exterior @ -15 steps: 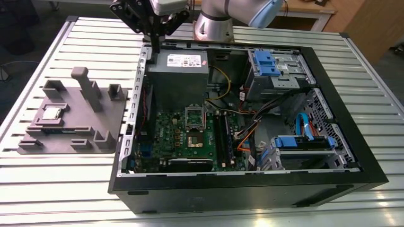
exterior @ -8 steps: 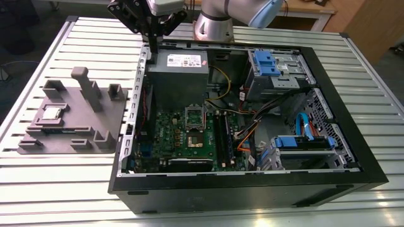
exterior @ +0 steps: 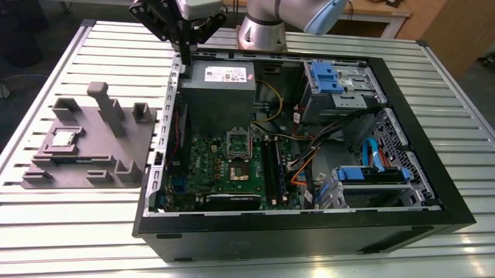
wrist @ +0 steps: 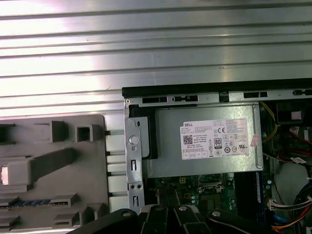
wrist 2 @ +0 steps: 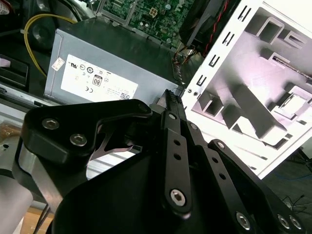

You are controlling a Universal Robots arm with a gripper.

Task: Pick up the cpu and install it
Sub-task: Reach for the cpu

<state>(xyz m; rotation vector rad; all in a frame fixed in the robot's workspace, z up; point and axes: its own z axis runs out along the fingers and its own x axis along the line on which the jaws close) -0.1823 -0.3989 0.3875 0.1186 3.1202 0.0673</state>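
While the cpu (exterior: 64, 139) sits on the grey tray (exterior: 143, 147), the gripper (exterior: 185, 62) hangs over the case (exterior: 294, 237) corner. It's clenched, holding nothing.

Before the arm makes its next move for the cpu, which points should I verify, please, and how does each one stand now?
1. The cpu lies flat in the grey tray, with nothing on it: ok.
2. The gripper is above the cpu: not ok. It hangs at the edge of the case, beside the power supply.
3. The gripper is free of load: ok. However, it is shut, so not ready to grasp.
4. The socket is uncovered and its metal frame is lifted: ok.
5. The cpu's corner mark matches the socket: cannot tell.
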